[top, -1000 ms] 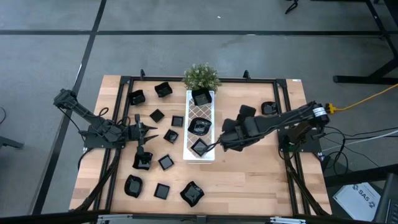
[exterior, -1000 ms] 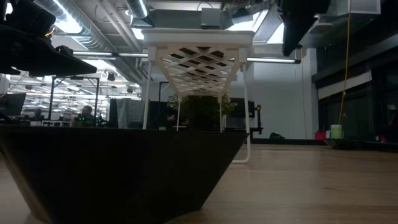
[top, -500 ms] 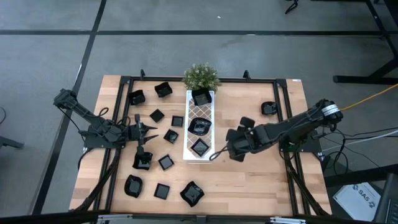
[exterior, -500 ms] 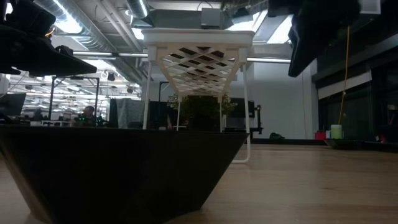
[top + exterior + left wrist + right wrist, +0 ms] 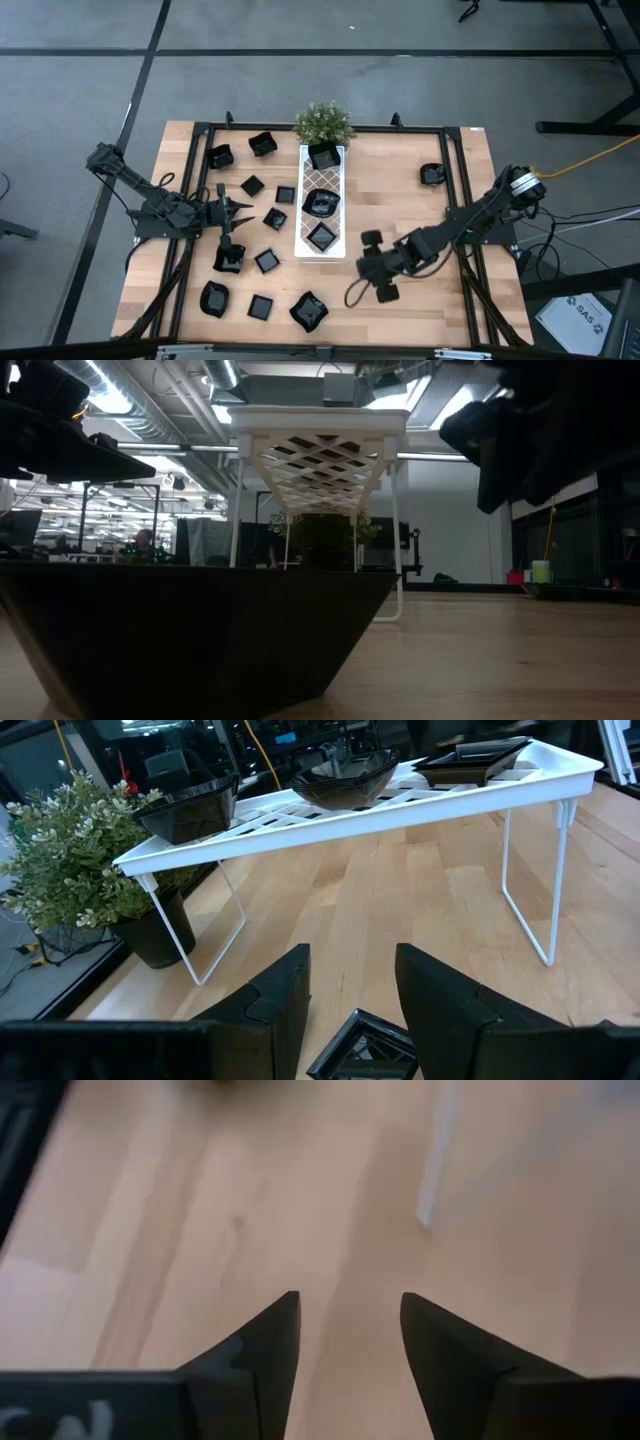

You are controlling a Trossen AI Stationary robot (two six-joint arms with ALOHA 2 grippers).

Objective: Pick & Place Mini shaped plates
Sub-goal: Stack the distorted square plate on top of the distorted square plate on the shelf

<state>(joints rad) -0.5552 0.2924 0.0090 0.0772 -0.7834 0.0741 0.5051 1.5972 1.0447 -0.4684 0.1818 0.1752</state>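
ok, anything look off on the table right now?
Nothing stands out. Three plates sit upright on the white tray, none tipped or broken in view; the others lie scattered on the table. Both grippers are open and empty: left, right.

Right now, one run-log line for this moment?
tray: three plates | left tool: open, over table plates | right tool: open, empty, over bare table beside tray | plant: at tray end
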